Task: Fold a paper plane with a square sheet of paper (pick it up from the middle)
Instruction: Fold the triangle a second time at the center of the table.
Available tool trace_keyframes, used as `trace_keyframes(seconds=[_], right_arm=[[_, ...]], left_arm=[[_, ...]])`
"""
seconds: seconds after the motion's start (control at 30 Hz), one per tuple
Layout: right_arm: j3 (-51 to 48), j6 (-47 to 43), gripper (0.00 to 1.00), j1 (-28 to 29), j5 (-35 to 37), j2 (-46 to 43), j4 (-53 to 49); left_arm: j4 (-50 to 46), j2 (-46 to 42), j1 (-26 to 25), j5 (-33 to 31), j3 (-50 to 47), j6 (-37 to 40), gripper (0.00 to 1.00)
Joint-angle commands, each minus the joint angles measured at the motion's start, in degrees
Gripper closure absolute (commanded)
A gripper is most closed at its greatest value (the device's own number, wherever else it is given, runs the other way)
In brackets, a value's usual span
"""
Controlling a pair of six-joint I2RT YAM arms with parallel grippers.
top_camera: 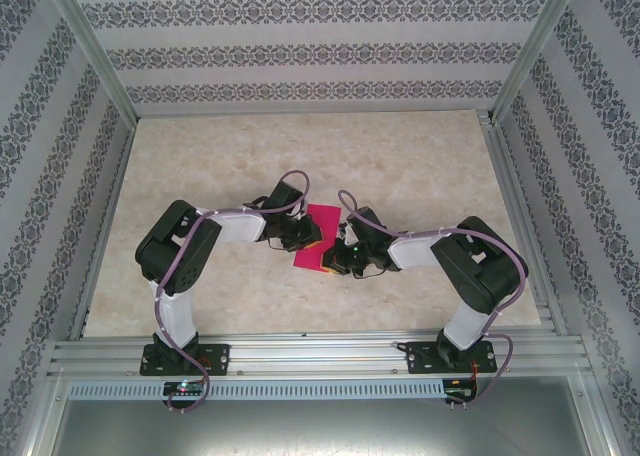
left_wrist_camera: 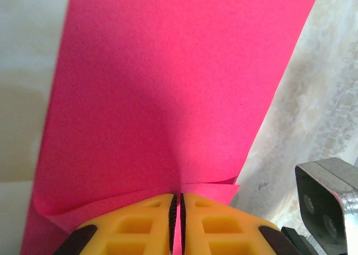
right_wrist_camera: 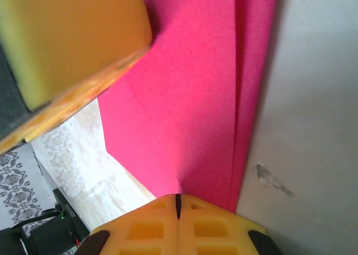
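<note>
One pinches: left gripper point(left_wrist_camera: 177, 199) is slightly open at the square sheet of paper point(left_wrist_camera: 168, 87), right gripper point(right_wrist_camera: 178, 199) clamps its doubled-over edge.

Left tool point(left_wrist_camera: 177, 202) slightly open, right tool point(right_wrist_camera: 178, 202) pinched closed, elbows out.

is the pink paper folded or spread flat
Folded: the pink paper lies doubled, one layer's edge stopping short of the layer beneath.

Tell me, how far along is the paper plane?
Early. Done: the paper looks doubled over once; two layers show, edges slightly offset. In hand: the right gripper is shut on an edge of it. Still to do: no pointed nose, no wings yet, so most folds remain.
</note>
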Motion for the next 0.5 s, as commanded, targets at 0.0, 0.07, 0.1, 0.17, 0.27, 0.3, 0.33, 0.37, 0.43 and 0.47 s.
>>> trace_keyframes(seconds=[0.0,0.07,0.1,0.17,0.27,0.3,0.33,0.37,0.43,0.47], right_arm=[[-1.79,-1.44,1.00,-0.08,4.52,2.62,-9.77],[-1.54,-1.77,1.00,-0.04,4.36,2.64,-10.01],[-1.40,-1.86,1.00,-0.04,4.28,2.64,-10.20],[-1.20,-2.14,1.00,-0.14,4.24,2.64,-10.39],[-0.74,-2.63,1.00,-0.20,3.79,2.80,-10.68],[-0.60,-2.73,1.00,-0.28,3.59,2.82,-10.69],[-0.48,-2.81,1.00,-0.22,3.56,2.89,-10.73],[-0.34,-2.97,1.00,-0.22,3.32,2.91,-10.81],[-0.12,-3.21,1.00,-0.22,3.09,2.91,-10.99],[-0.09,-3.25,1.00,-0.22,3.04,2.91,-11.05]], left_arm=[[-0.45,0.77,3.37,-5.17,-1.16,1.65,0.84],[-0.02,0.92,3.86,-4.77,-0.98,2.19,0.84],[0.03,1.06,4.19,-4.67,-0.88,2.43,0.84],[0.13,1.30,4.73,-4.51,-0.73,2.87,0.84],[0.63,1.58,5.72,-4.18,-0.81,3.31,0.83],[0.82,1.68,6.04,-4.27,-0.79,3.55,0.83],[0.84,1.92,6.35,-4.31,-0.73,3.83,0.83],[0.93,2.08,6.57,-4.16,-0.67,3.99,0.83],[1.32,2.28,7.18,-3.58,-0.57,4.39,0.83],[1.34,2.28,7.50,-3.61,-0.50,4.58,0.83]])
